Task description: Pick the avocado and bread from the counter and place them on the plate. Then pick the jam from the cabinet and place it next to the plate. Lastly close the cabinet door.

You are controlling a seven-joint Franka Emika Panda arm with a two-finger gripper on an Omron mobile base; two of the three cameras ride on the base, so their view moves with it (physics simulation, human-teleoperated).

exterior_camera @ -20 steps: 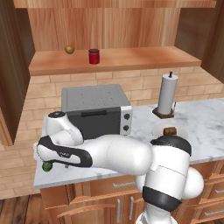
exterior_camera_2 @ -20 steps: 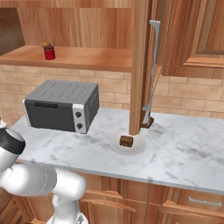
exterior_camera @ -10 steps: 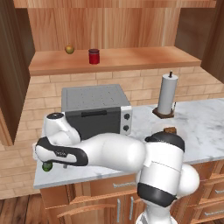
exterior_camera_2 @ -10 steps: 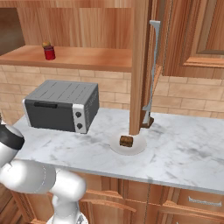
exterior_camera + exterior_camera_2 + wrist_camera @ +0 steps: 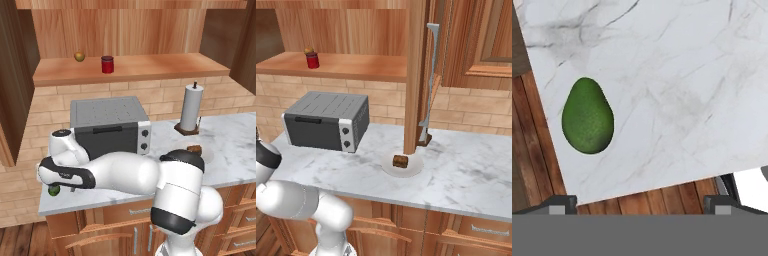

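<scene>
Two finger tips of the gripper (image 5: 640, 202) stand spread wide, gripping nothing, above the counter (image 5: 677, 85). Ahead of them and toward the left tip lies the avocado (image 5: 587, 115), near the counter's edge, untouched.

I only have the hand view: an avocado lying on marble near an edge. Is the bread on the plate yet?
Observer: Yes, the bread sits on the plate in the right base view.
Operator: Where's the jam?
Observer: The jam stands on the cabinet shelf, beside a yellowish round fruit.
Operator: And the cabinet door?
Observer: Open. The door is swung out over the counter, near the plate.
</scene>
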